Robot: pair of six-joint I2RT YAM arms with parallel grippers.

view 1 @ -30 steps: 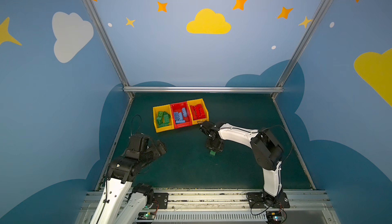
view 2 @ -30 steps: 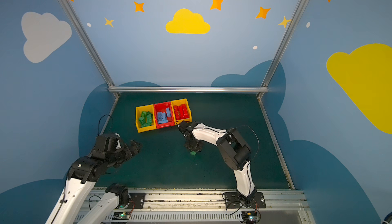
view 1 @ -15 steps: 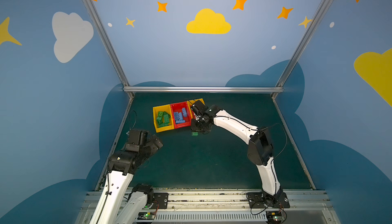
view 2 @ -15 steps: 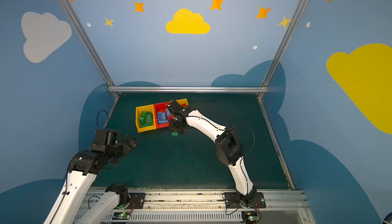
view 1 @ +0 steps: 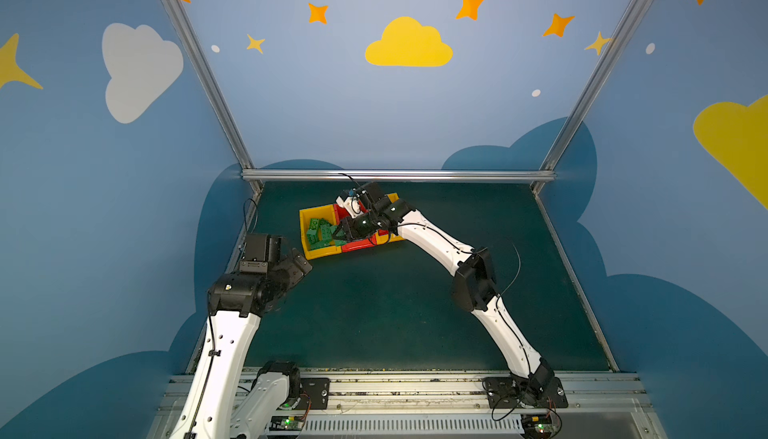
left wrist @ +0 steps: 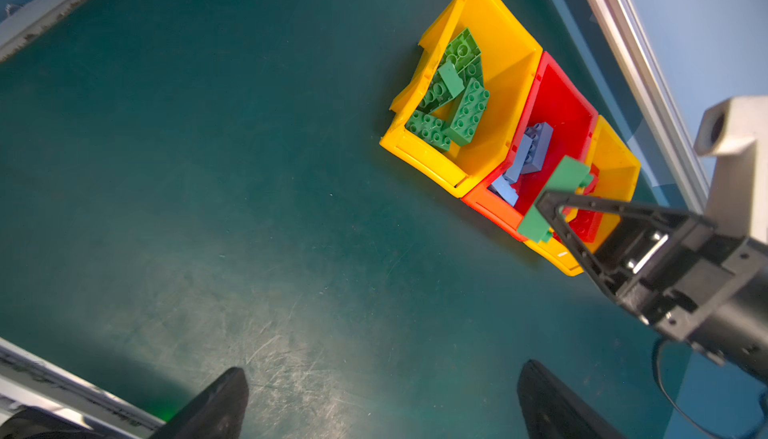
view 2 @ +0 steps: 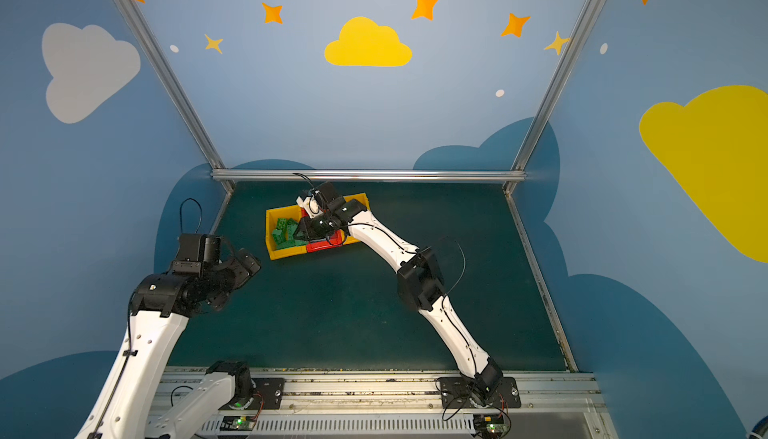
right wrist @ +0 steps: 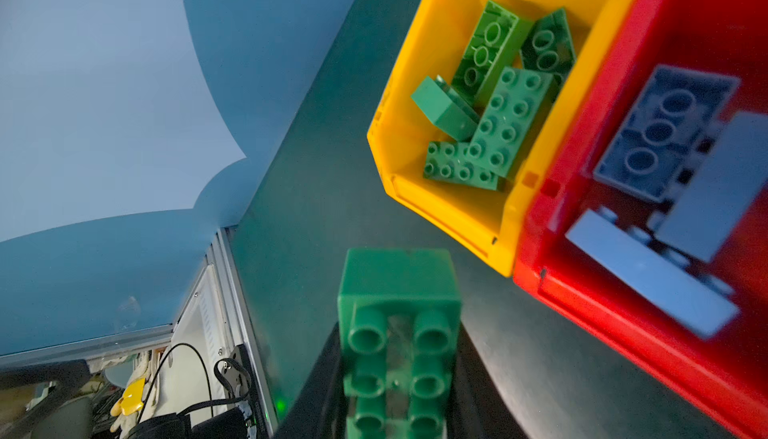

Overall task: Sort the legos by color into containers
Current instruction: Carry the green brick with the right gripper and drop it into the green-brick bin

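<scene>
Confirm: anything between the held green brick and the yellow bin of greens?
Nothing visible. The right gripper is shut on the green brick near the yellow bin, whose open top holds only loose green bricks; left gripper sits apart.

My bench [view 1: 374, 316] wears a dark green mat, marked with pale scratches [left wrist: 286, 349] in the left wrist view. Blue walls stand round it, painted with a yellow cloud [view 1: 408, 44], a white cloud [view 1: 139, 69] and orange stars [view 1: 470, 6]. A silver bar [view 1: 395, 175] runs along its far edge, and a metal rail [view 1: 415, 389] runs along the near one.
</scene>
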